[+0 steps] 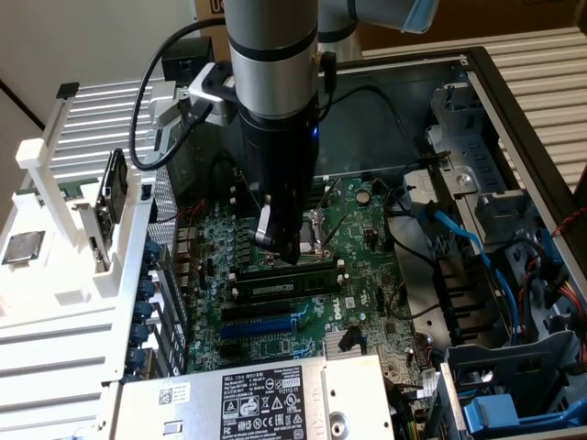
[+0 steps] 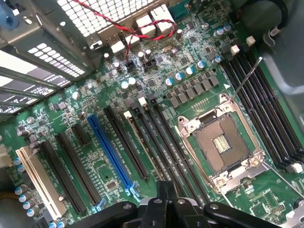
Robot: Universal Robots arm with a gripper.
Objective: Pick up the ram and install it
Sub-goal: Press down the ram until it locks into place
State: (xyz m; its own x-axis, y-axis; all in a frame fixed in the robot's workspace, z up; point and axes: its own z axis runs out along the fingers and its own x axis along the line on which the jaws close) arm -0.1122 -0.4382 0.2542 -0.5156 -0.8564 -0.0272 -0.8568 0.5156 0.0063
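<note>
Ram seated in black slot beneath shut gripper; sticker unreadable.

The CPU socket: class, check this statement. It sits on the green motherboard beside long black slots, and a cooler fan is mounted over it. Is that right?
Not quite. No cooler fan covers the CPU socket; it lies bare, its contact field showing inside the metal frame. The rest holds: it sits on the green motherboard beside the long black slots. The wrist view shows this.

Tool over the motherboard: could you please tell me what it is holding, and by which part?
Nothing is held: the tool is shut, just above the ram.
</note>
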